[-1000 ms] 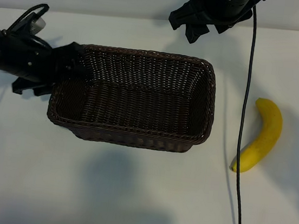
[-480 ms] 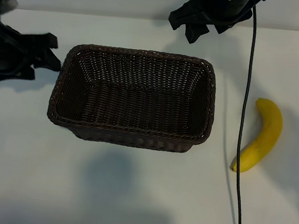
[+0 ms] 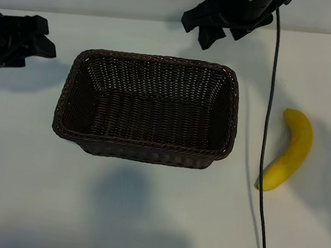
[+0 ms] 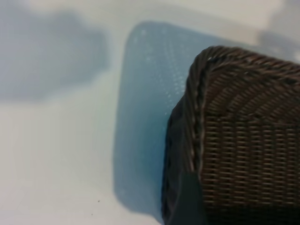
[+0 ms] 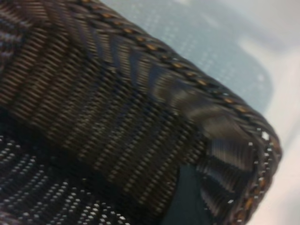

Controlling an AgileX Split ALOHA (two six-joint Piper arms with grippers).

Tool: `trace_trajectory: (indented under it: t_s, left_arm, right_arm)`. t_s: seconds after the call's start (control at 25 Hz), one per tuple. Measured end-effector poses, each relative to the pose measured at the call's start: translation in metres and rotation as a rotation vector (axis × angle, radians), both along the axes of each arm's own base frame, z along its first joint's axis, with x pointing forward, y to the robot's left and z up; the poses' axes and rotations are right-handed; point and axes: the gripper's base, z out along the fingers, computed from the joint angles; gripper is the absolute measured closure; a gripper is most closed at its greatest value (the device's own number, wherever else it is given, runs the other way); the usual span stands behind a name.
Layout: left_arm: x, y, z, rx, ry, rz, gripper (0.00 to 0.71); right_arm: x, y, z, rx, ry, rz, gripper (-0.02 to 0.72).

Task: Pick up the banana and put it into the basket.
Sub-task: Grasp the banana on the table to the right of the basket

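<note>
Both jaws open and holding nothing, basket (image 3: 147, 107) empty, banana (image 3: 288, 151) on table (image 3: 142, 218) beside it.

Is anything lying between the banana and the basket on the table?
No: the black cable seen between the banana and the basket hangs in the air above the table. Otherwise nothing visible.

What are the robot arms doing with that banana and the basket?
Nothing is being held right now. The banana lies on the white table, to the right of the empty basket. The left gripper hangs open off the basket's left end, and the right gripper hangs open above its far edge.
</note>
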Motion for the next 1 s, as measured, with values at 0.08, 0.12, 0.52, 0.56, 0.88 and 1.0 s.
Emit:
trace_trajectory:
  t_s: [0.08,0.12,0.52,0.56,0.88,1.0]
  left_arm:
    - [-0.002,0.000,0.005,-0.002,-0.015,0.001,0.114]
    - [-0.002,0.000,0.005,-0.003,-0.018,0.002,0.114]
    - [-0.002,0.000,0.006,-0.006,-0.022,0.009,0.114]
    - [-0.002,0.000,0.006,-0.006,-0.022,0.009,0.114]
    - [-0.002,0.000,0.006,-0.006,-0.024,0.010,0.116]
    - [-0.002,0.000,0.006,-0.005,-0.027,0.012,0.116]
  right_arm:
    - [-0.001,0.001,0.000,0.017,0.008,-0.004,0.154]
    - [-0.001,0.002,0.000,0.027,0.012,-0.009,0.154]
    - [0.001,-0.003,0.000,-0.025,-0.008,-0.026,0.154]
    - [0.002,-0.004,0.000,-0.039,-0.015,-0.031,0.154]
    - [-0.006,-0.032,0.037,-0.110,-0.131,-0.095,0.154]
    - [-0.007,-0.057,0.054,-0.103,-0.166,-0.152,0.154]
